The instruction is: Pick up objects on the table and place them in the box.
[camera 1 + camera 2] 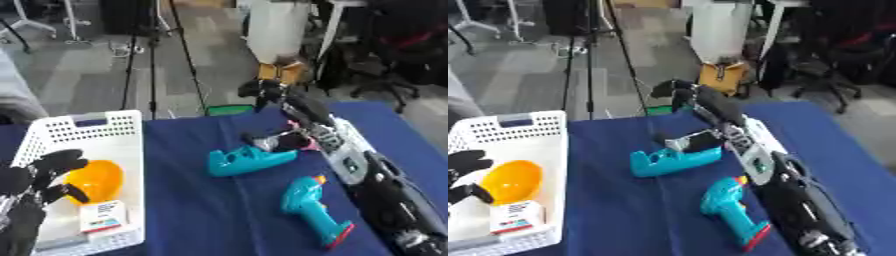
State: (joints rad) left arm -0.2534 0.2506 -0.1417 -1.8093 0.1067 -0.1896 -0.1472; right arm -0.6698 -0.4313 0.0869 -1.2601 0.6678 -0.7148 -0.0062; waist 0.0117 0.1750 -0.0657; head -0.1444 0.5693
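The robot's right hand (pixel 262 91) is held in the air above the blue-clothed table (pixel 201 210), its dark fingers open and holding nothing. The left hand (pixel 35 175) hovers at the near left corner, fingers relaxed and spread over the white perforated plastic box (pixel 87 131). Inside that box lie a round yellow bowl-like thing (pixel 96 180) and a small white carton with a red stripe (pixel 102 216). Still on the cloth: a teal plastic trough-shaped toy (pixel 245 160) (the right hand's dark thumb just behind it) and a teal toy drill with a red base (pixel 317 210) nearer.
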